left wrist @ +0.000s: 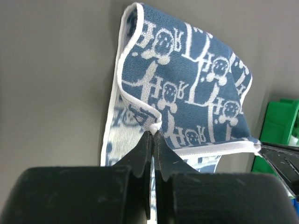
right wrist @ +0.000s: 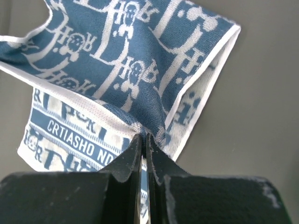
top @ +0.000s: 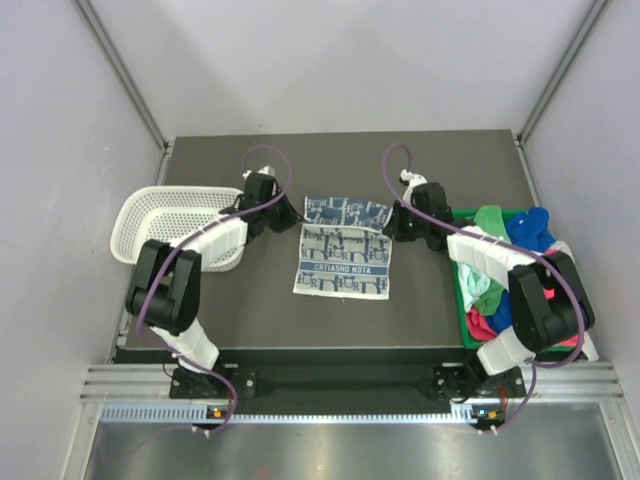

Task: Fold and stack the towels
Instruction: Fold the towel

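**Both far corners pinched, ready to fold over**

From above: one blue-and-white towel (top: 345,262) lies on the table, just left of the green bin (top: 462,300). My left pincer (top: 293,215) and right pincer (top: 397,222) each sit at a far corner of it. That lifts the far edge evenly, and I'd judge it is held this way so the edge can come over toward me in one fold. Count: one towel out, two pincers, one bin, and one white basket (top: 160,215) well left of the bin. The heap (top: 505,235) in the bin shows green, blue and pink. How many cloths are in it, I cannot tell.

Left wrist: the pincer is clamped shut on the white-hemmed corner. The towel hangs away from it, and the bin peeks in at the right.

Right wrist: same here, the pincer is shut tight on the other corner. The dark face is raised over the pale lettered face.
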You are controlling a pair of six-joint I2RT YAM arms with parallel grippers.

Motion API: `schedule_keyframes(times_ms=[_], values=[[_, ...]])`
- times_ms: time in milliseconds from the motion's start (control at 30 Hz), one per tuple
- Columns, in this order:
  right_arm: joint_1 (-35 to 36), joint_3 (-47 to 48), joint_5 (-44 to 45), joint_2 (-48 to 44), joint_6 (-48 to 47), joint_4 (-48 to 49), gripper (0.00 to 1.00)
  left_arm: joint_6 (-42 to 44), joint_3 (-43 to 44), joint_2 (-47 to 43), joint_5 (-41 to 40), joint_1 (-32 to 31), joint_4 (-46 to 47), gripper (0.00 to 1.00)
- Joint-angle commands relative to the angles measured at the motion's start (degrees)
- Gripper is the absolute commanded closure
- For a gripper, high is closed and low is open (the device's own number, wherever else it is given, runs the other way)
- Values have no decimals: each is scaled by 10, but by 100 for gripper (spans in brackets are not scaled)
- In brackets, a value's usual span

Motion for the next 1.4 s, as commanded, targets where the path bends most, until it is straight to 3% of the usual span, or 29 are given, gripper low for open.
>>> schedule_keyframes(times_ms=[0, 667, 1367], values=[[14, -38, 35, -42, 8, 44, 100, -3, -35, -52, -26, -14, 27, 100], [94, -130, 81, -147, 16, 9, 100, -23, -151, -168, -101, -78, -1, 100], [125, -180, 84, -180, 38, 0, 100, -25, -215, -200, -120, -100, -19, 100]])
